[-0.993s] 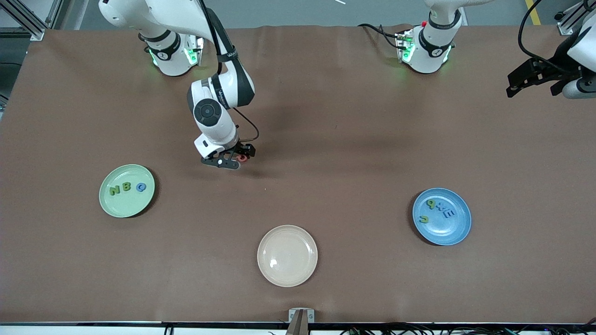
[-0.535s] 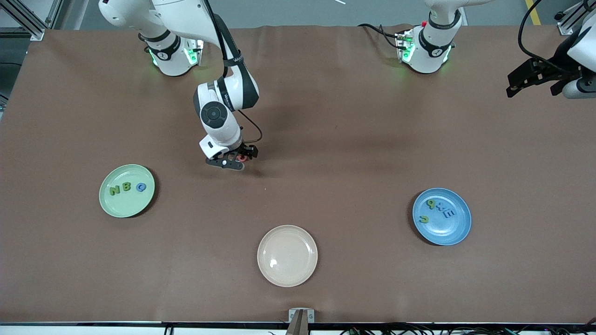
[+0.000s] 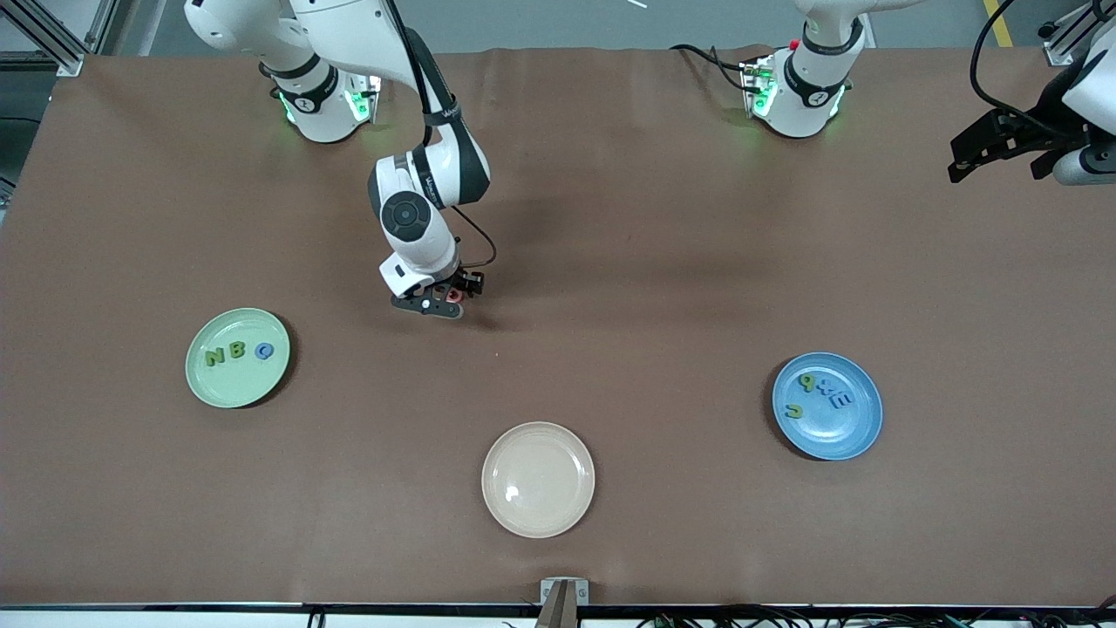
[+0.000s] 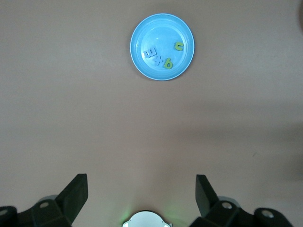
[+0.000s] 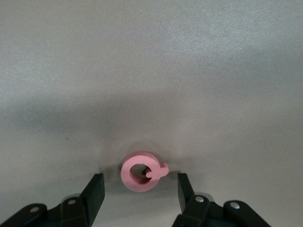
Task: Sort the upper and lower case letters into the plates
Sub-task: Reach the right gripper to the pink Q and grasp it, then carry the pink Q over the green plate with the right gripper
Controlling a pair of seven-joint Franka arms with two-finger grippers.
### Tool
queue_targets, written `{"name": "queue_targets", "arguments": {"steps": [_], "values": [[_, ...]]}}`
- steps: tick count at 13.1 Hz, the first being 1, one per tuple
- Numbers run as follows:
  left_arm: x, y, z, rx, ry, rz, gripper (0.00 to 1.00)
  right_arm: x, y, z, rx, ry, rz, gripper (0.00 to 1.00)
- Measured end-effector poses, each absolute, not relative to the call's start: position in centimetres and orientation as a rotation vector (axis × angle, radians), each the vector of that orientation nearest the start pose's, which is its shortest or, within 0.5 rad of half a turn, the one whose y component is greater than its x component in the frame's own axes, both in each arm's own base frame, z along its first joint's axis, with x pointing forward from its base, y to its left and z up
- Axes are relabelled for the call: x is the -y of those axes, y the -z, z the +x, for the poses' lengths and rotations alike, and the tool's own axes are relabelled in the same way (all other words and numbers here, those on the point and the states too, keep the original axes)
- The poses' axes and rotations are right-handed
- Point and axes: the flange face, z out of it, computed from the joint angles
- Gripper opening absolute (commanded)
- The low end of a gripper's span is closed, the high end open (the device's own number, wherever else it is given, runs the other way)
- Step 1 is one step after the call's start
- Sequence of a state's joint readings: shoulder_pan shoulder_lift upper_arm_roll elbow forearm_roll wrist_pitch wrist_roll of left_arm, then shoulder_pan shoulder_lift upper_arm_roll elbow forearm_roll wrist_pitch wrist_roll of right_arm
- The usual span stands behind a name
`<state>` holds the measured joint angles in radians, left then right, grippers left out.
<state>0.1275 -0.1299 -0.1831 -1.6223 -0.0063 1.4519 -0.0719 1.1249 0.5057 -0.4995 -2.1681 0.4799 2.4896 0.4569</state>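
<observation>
A pink letter (image 5: 142,174) shaped like a ring with a small tail lies flat on the brown table (image 3: 663,288). My right gripper (image 5: 140,183) is down at the table, its fingers open on either side of the pink letter (image 3: 452,296), with a gap on each side. The mint green plate (image 3: 235,385) holds three letters, toward the right arm's end. The blue plate (image 3: 839,433) holds several letters, toward the left arm's end. My left gripper (image 3: 994,161) waits high over that end's table edge, open and empty (image 4: 141,185), looking down on the blue plate (image 4: 152,33).
An empty cream-beige plate (image 3: 538,480) sits nearest the front camera, between the two coloured plates. A small metal bracket (image 3: 563,593) stands at the table's front edge.
My right gripper has shifted slightly toward the left arm's end and its fingers have drawn closer together around the pink letter. The left arm has not moved.
</observation>
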Motion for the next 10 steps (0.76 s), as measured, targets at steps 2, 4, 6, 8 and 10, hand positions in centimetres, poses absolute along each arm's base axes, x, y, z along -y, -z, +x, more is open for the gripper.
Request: {"name": "queue_targets", "arguments": {"steps": [2,4,6,8,10], "values": [[3.55,-65.77,50.03,0.028,-0.065,-3.121,1.0,-30.85,-17.4,45.45,-0.294,-0.135,-3.138,0.61],[3.55,-65.77,50.03,0.028,-0.065,-3.121,1.0,-30.53,-17.49,45.81,-0.288,-0.133,-3.136,0.55],[3.55,-65.78,50.03,0.028,-0.064,-3.121,1.0,-30.67,-17.66,46.0,-0.283,-0.127,-3.132,0.47],[3.55,-65.79,50.02,0.028,-0.064,-3.121,1.0,-30.89,-17.69,45.96,-0.276,-0.125,-3.13,0.39],[3.55,-65.79,50.02,0.028,-0.064,-3.121,1.0,-31.01,-17.73,45.99,-0.273,-0.121,-3.129,0.28]]}}
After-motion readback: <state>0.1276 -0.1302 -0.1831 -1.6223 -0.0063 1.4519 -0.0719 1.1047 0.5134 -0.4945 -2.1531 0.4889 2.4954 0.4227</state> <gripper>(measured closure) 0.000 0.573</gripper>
